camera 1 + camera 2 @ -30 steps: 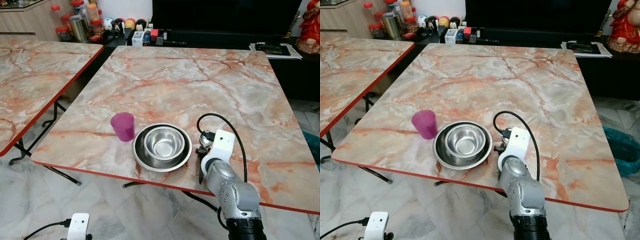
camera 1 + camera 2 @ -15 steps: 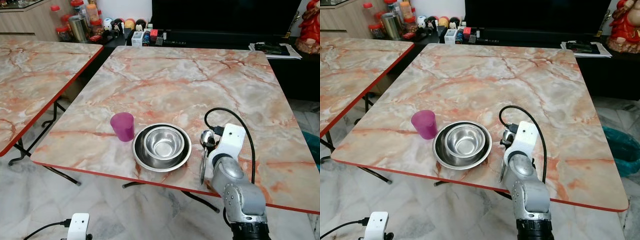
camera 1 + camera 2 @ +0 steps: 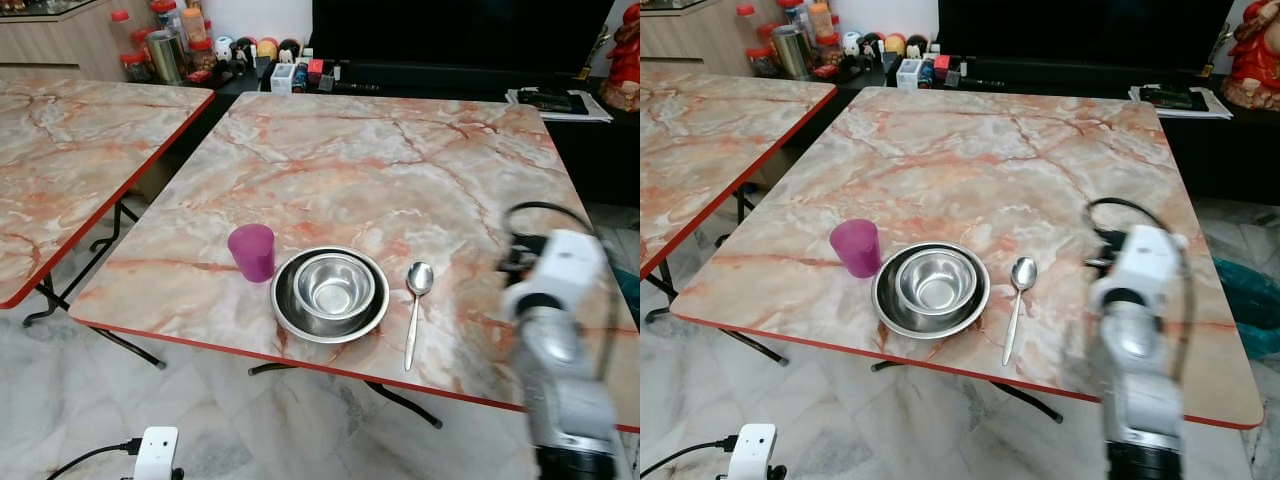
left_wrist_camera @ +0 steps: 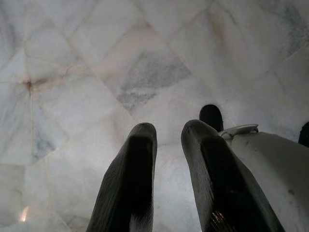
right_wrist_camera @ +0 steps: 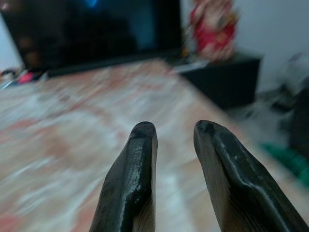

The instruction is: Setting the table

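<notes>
Fingers of right gripper (image 5: 171, 128) stand apart, nothing between them, raised above the marble table (image 3: 400, 170) near its 3 o'clock edge; arm blurred. Spoon (image 3: 415, 305) lies flat on table, bowl end toward 12 o'clock, just beside steel bowl (image 3: 331, 285) at its 3 o'clock. Bowl sits inside plate (image 3: 283, 310). Purple cup (image 3: 251, 251) upright at plate's 10 o'clock. Left gripper (image 4: 166, 133) hangs over floor, fingers slightly apart.
</notes>
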`<state>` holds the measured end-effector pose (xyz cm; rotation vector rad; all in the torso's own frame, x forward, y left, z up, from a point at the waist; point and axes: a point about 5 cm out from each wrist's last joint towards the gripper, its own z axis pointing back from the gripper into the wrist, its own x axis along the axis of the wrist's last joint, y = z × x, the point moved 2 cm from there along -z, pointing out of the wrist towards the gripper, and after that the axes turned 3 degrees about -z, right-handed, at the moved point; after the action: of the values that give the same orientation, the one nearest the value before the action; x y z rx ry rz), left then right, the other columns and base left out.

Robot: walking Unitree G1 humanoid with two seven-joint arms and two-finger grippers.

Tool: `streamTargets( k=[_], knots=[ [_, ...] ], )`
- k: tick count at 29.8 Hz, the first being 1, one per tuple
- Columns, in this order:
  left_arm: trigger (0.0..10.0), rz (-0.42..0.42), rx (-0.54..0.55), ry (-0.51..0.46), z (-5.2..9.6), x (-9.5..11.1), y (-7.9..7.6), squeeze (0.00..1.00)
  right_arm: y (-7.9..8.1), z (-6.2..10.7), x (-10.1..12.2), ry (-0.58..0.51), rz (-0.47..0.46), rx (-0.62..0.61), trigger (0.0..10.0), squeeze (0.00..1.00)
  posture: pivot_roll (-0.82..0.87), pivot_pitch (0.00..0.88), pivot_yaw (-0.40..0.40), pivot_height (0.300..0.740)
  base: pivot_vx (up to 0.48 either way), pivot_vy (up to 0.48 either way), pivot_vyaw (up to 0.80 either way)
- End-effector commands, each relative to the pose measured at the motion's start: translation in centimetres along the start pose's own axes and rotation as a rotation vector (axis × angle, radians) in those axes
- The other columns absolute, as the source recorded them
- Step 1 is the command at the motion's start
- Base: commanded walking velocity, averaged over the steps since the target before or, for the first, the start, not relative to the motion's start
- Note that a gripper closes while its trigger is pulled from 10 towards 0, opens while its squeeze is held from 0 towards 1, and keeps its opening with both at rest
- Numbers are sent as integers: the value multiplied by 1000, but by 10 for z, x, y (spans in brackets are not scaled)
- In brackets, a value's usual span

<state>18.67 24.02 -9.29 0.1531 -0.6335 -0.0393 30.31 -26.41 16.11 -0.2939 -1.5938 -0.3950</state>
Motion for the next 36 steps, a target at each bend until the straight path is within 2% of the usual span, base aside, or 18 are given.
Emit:
streamTargets(
  k=[1, 2, 3, 4, 5, 6, 10, 12, 16, 20, 21, 24, 25, 29, 31, 32, 34, 36],
  knots=[
    [10000, -11, 9, 7, 1, -4, 2, 0, -15, 1, -3, -20, 36, -35, 10000, 0, -63, 39, 30, 740, 0, 0, 0],
    [10000, -11, 9, 7, 1, -4, 2, 0, -15, 1, -3, -20, 36, -35, 10000, 0, -63, 39, 30, 740, 0, 0, 0],
    [10000, -13, 9, 8, 1, -4, 2, 0, -39, 2, -10, -10, 86, -122, 10000, 0, -65, 38, 31, 740, 0, 0, 0],
    [10000, -14, 9, 9, 1, -5, 2, 0, -50, 3, -14, -3, 97, -165, 10000, 0, -65, 38, 32, 740, 0, 0, 0],
    [10000, -17, 8, 10, 1, -5, 2, 0, -70, 7, -20, 16, 128, -245, 10000, 0, -65, 38, 32, 740, 0, 0, 0],
    [10000, -17, 8, 11, 1, -5, 2, 0, -74, 8, -22, 21, 135, -260, 10000, 0, -65, 38, 32, 740, 0, 0, 0],
    [10000, -18, 10, 11, 1, -4, 3, 0, -120, 24, -44, 119, 183, -467, 10000, 0, -65, 48, 34, 740, 0, 0, 0],
    [10000, -18, 10, 11, 1, -4, 3, 0, -123, 25, -46, 126, 190, -482, 10000, 0, -65, 48, 34, 740, 0, 0, 0],
    [10000, -15, 10, 10, 1, -4, 3, 0, -154, 43, -69, 228, 223, -652, 10000, 0, -58, 54, 35, 740, 0, 0, 0],
    [10000, -14, 10, 10, 1, -4, 2, 0, -161, 48, -75, 250, 231, -705, 10000, 0, -58, 54, 35, 740, 0, 0, 0],
    [10000, -12, 10, 10, 1, -4, 2, 0, -172, 60, -89, 308, 263, -763, 10000, 0, -60, 56, 35, 740, 0, 0, 0],
    [10000, -10, 9, 11, 1, -4, 2, 0, -180, 70, -101, 362, 288, -803, 10000, 0, -59, 57, 36, 740, 0, 0, 0],
    [10000, -9, 8, 12, 1, -4, 2, 0, -185, 78, -112, 411, 307, -830, 10000, 0, -59, 55, 35, 740, 0, 0, 0],
    [10000, -4, -2, 15, 1, -4, 1, 0, -191, 93, -129, 490, 312, -874, 10000, 0, -59, 55, 35, 740, 0, 0, 0],
    [10000, -7, -3, 16, 1, -4, 1, 0, -193, 104, -144, 570, 347, -873, 10000, 0, -63, 48, 40, 740, 0, 0, 0],
    [10000, -7, -3, 16, 1, -4, 1, 0, -193, 104, -144, 570, 347, -873, 10000, 0, -63, 48, 40, 740, 0, 0, 0],
    [10000, -9, -4, 15, 1, -4, 1, 0, -192, 115, -161, 652, 359, -857, 10000, 0, -63, 47, 43, 740, 0, 0, 0],
    [10000, -9, -4, 15, 1, -4, 1, 0, -191, 117, -164, 668, 359, -853, 10000, 0, -63, 47, 43, 740, 0, 0, 0]
  ],
)
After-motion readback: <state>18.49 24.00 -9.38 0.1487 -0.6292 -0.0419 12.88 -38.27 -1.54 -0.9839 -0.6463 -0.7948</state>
